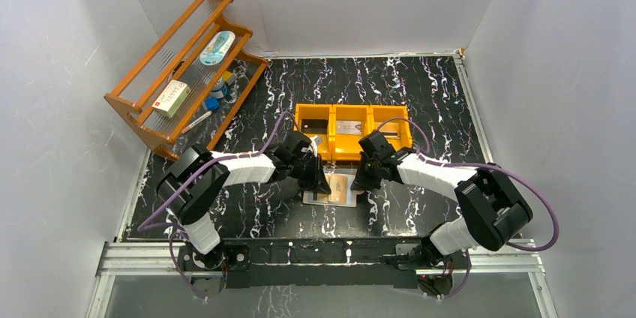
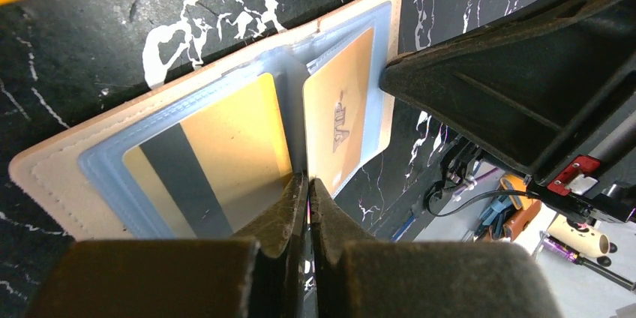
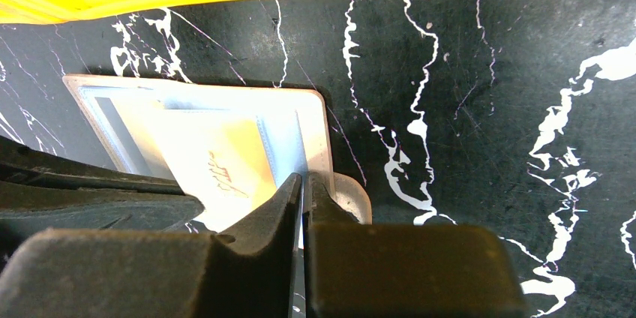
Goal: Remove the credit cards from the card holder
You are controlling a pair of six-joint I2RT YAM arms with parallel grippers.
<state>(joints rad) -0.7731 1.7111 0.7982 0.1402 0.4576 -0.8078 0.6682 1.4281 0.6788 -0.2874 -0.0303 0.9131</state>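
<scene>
Beige card holder (image 2: 45, 175): open.
Left pincer (image 2: 307, 180): clenched, at fold.
Right pincer (image 3: 304, 180): clenched, at edge.
Risk: your pull drags it whole.

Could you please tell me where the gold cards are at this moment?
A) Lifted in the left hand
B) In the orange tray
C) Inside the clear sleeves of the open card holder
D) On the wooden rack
C: the left wrist view shows the striped card and the VIP card both lying under the clear sleeves of the opened card holder.
</scene>
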